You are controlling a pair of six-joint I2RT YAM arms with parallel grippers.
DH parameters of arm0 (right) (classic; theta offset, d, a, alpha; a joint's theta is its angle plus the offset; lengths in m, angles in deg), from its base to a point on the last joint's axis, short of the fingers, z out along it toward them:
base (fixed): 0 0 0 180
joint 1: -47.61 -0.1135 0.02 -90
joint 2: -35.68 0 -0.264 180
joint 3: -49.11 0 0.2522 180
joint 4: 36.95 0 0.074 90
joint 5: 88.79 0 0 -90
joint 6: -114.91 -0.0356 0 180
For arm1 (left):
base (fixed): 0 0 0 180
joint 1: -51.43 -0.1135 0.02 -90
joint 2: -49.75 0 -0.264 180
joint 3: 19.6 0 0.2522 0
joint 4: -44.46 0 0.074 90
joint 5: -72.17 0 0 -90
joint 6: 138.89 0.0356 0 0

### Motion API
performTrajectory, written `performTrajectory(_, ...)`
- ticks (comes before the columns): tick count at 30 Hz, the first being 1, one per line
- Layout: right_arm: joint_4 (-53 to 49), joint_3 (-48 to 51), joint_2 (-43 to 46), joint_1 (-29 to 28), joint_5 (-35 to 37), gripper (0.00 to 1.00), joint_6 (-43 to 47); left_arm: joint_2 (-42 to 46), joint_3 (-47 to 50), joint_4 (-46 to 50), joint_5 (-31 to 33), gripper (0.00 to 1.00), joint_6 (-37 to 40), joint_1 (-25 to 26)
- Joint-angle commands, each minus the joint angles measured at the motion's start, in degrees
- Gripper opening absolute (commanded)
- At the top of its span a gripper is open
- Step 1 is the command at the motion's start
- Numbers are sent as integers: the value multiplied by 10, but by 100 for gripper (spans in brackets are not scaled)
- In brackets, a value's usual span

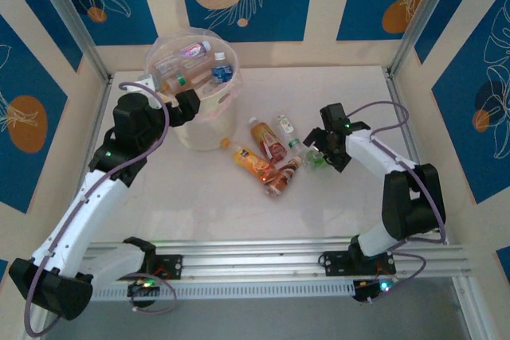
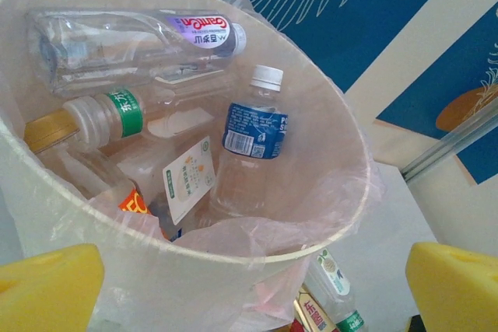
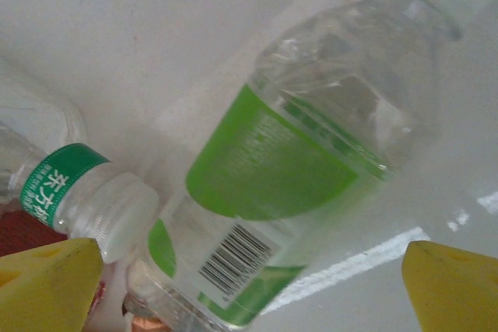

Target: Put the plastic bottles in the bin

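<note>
Cream bin point(image 1: 209, 129), pinkish bag liner, upright at far left of the worktop point(image 1: 351, 197). Clear bottles point(image 2: 250, 130) piled inside it. Loose bottles point(image 1: 268, 142) lie clustered just right of the bin, and the green-label bottle point(image 3: 288, 161) is on its side.

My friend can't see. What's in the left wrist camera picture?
A cream bin lined with a pinkish bag holds several clear plastic bottles; a blue-labelled bottle stands cap up. The open left gripper shows yellow fingertips at the bottom corners.
</note>
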Motion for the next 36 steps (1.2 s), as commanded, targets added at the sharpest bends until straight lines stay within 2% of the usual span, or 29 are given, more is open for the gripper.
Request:
performTrajectory(1, 7, -22, -22, -4, -5, 99, -6, 4, 9, -20, 3, 99, -11, -6)
performTrajectory(8, 17, -12, -45, -4, -7, 99, -2, 3, 12, -27, -1, 99, -13, -6)
performTrajectory(19, 22, 26, -44, 8, -2, 88, 13, 2, 12, -30, -8, 99, -14, -6)
performTrajectory(30, 24, 71, -33, 15, -5, 87, 46, -1, 12, -35, -14, 99, -16, -6)
performTrajectory(36, 43, 80, -47, 15, -14, 80, 57, -6, 10, -38, -23, 100, -20, -5)
